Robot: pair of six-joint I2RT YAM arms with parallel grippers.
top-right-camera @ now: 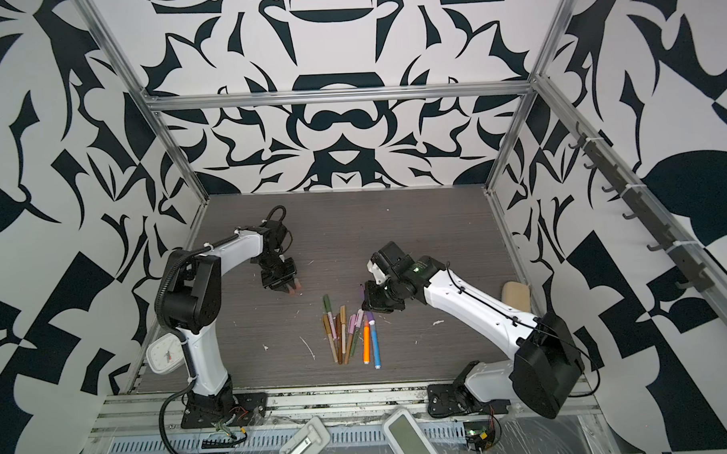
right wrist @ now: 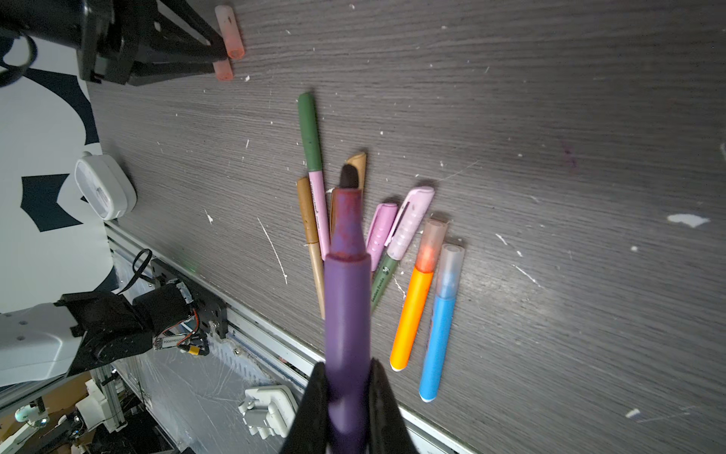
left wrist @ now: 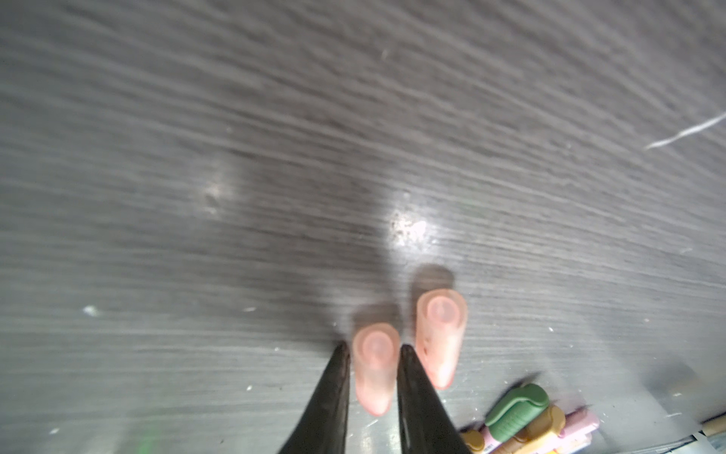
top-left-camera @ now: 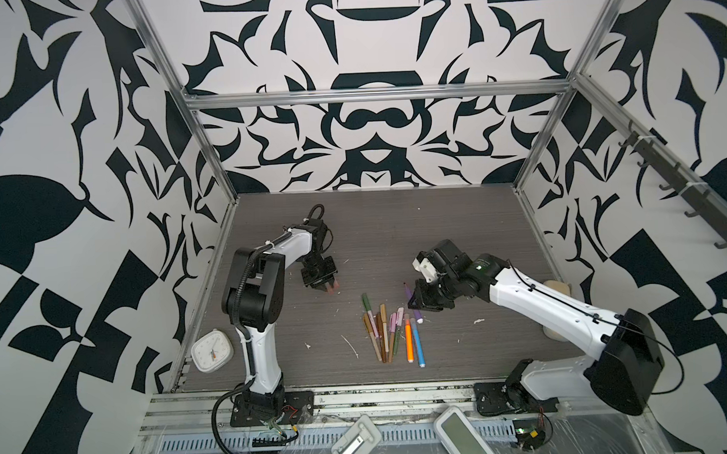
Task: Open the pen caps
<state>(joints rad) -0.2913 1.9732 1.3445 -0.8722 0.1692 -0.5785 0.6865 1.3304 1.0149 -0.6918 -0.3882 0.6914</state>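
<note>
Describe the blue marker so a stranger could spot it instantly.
On the grey table, a fan of pens lies near the front middle. The blue marker is the rightmost one lying there in both top views, beside the orange marker; only its barrel is blue.

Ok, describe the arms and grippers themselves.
The left arm and right arm have white shells and black joints. A ribbed black hose runs up the left; a thin black cable along the right. The left gripper and right gripper are black, with tapered fingers.
</note>
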